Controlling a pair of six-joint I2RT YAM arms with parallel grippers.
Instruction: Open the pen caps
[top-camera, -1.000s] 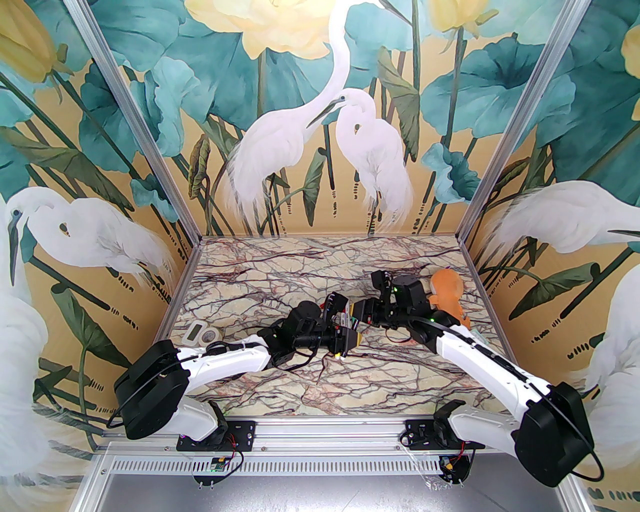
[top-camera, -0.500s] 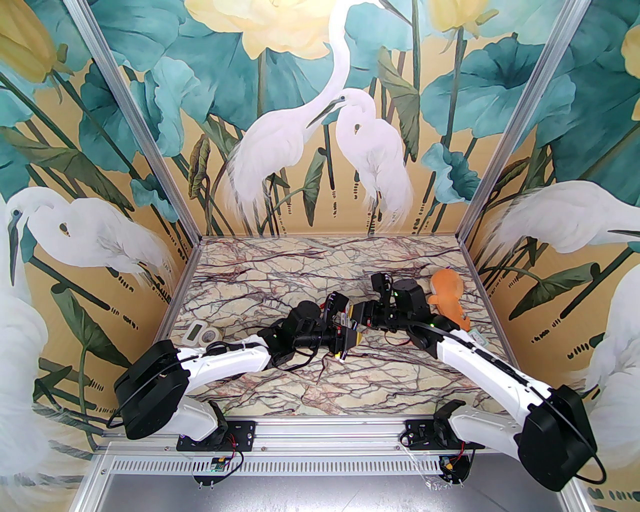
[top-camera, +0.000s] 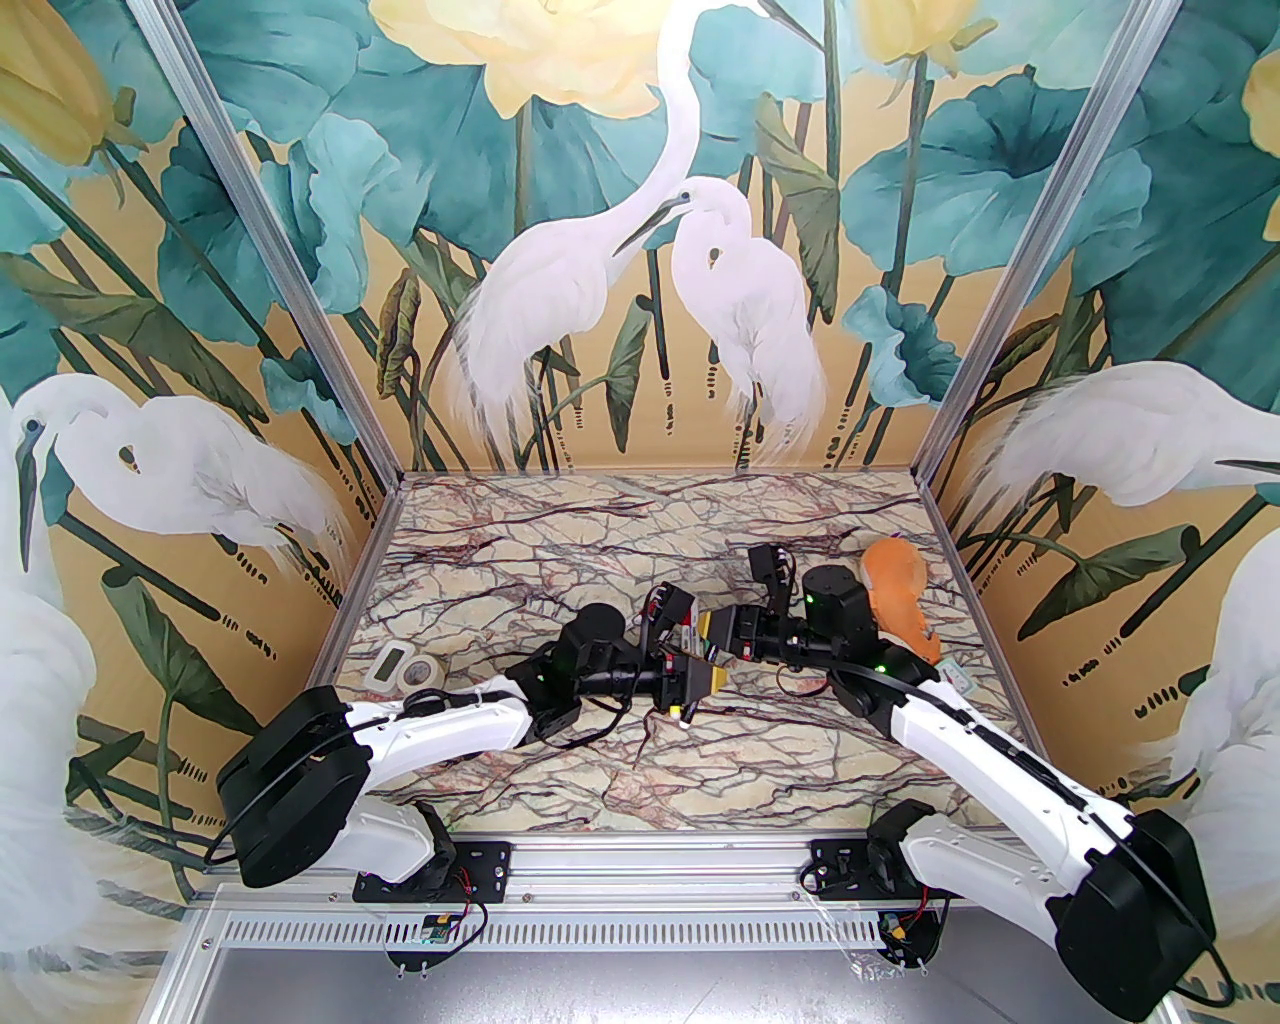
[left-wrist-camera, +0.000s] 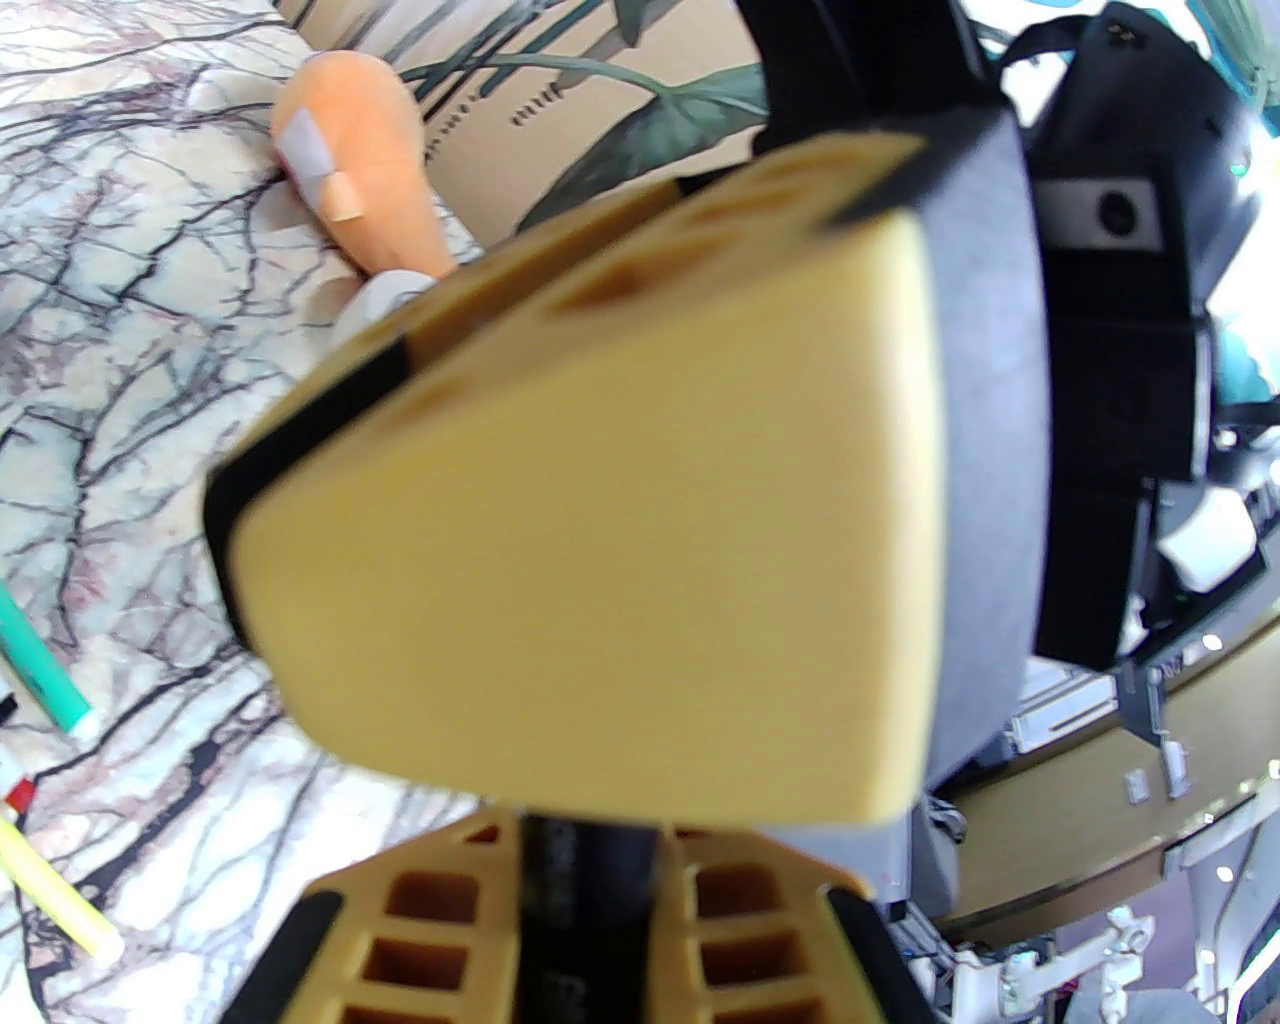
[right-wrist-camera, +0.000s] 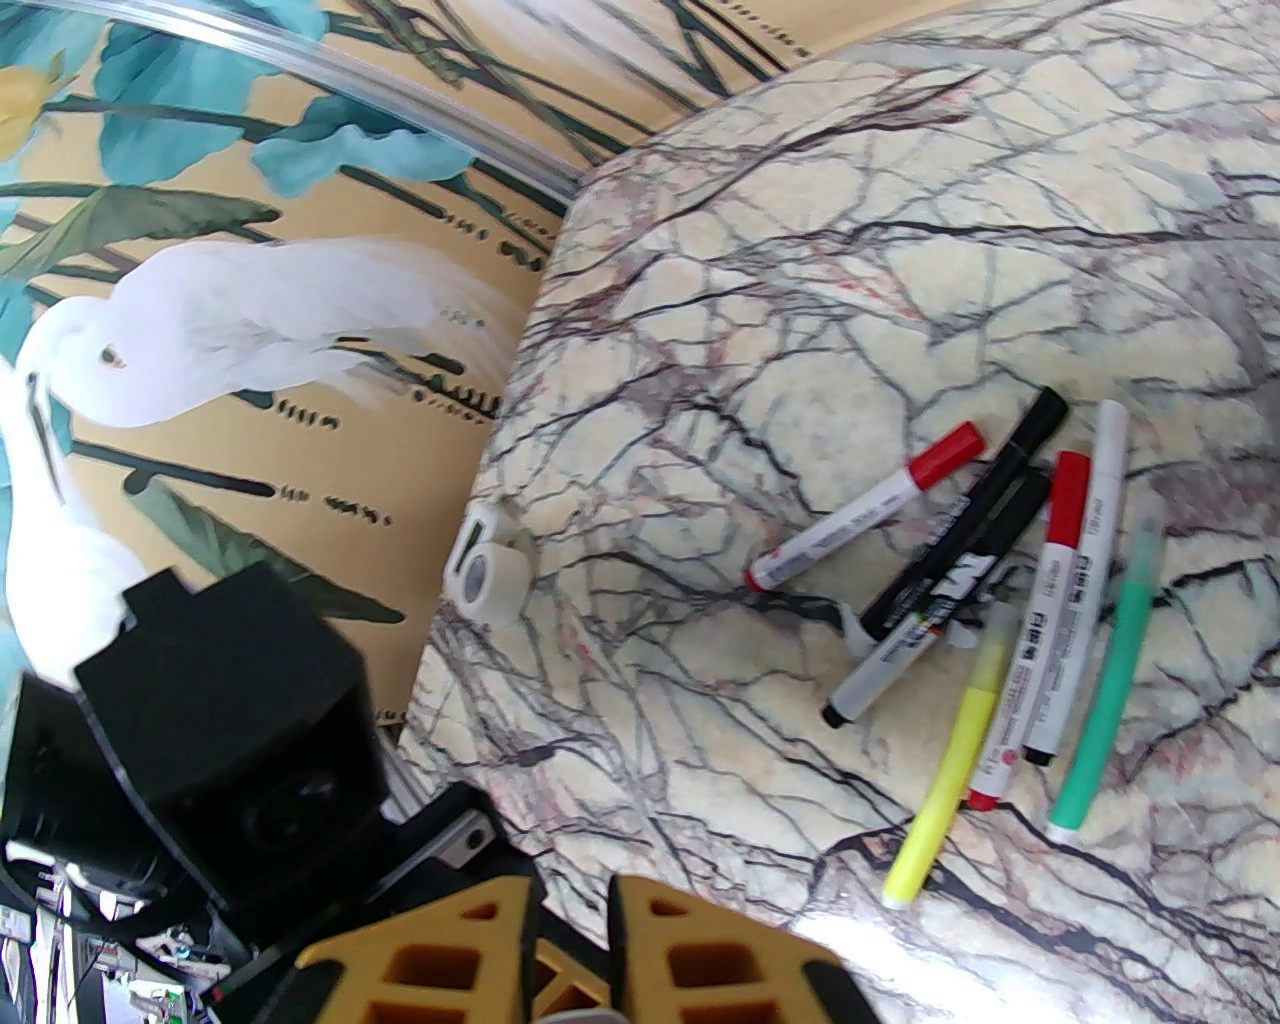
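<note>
Bare marble across the far table; orange plush toy right, tape roll left, pens between.

Pens lie clustered mid-worktop; above them a marker sits in the left tool, facing the right tool. Tape roll left, toy far right.

On the veined marble tabletop, an orange plush toy lies right of centre, a small white gadget and tape roll side by side at left.
</note>
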